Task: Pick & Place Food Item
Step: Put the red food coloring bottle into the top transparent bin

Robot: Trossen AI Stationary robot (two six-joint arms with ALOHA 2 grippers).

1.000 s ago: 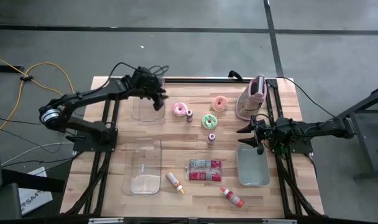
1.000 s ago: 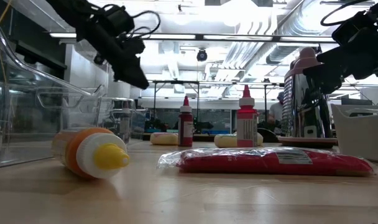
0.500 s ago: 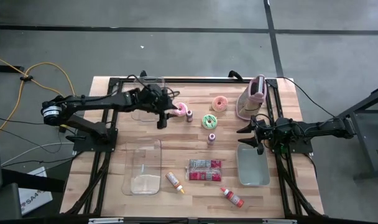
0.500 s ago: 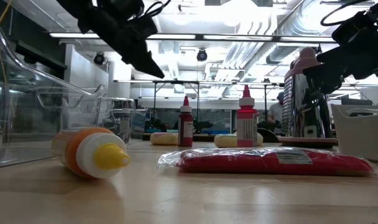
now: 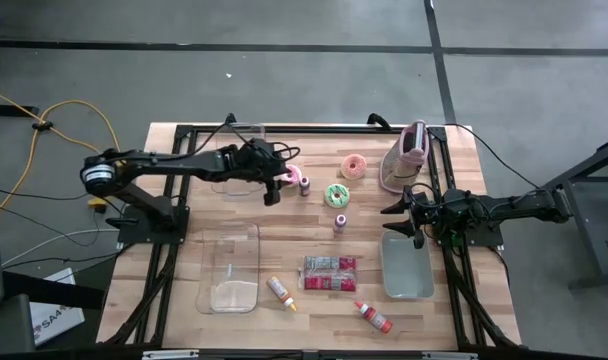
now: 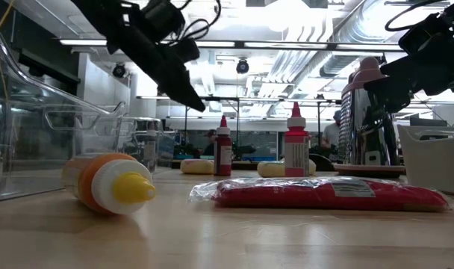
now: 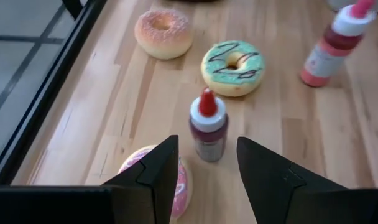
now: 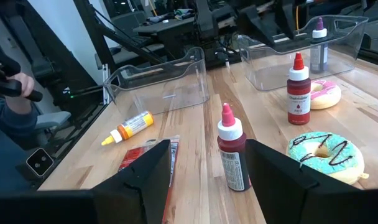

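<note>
Reaching out over the far half of the desk (image 5: 314,215), left hand (image 5: 272,190): fingers (image 7: 153,177) apart, nothing between them, hanging above the pink doughnut (image 5: 288,177) and just beside the dark red bottle (image 5: 305,186). In the left wrist view the pink doughnut (image 7: 158,180) shows partly behind one finger, the bottle (image 7: 208,126) upright in the gap.

Right hand (image 5: 396,208): parked near the desk's right edge above the grey bin (image 5: 408,268), fingers (image 8: 148,174) apart, empty.

Food items, far half of the desk:
- pink doughnut, beside the far clear tub (image 5: 236,165);
- green doughnut with dark icing lines (image 5: 337,194), near the middle;
- peach doughnut (image 5: 354,165), toward the far edge, near the pink-topped appliance (image 5: 408,157).

Bottles:
- dark red bottle, upright, just beside the pink doughnut;
- second red bottle (image 5: 340,221), upright, near the green doughnut;
- orange bottle with yellow cap (image 5: 281,292), lying on its side near the front edge;
- red bottle with white cap (image 5: 373,317), lying on its side near the front edge.

Other:
- near clear tub (image 5: 232,268), left front part of the desk;
- red packet in clear wrap (image 5: 329,273), flat, between the near clear tub and the grey bin.
</note>
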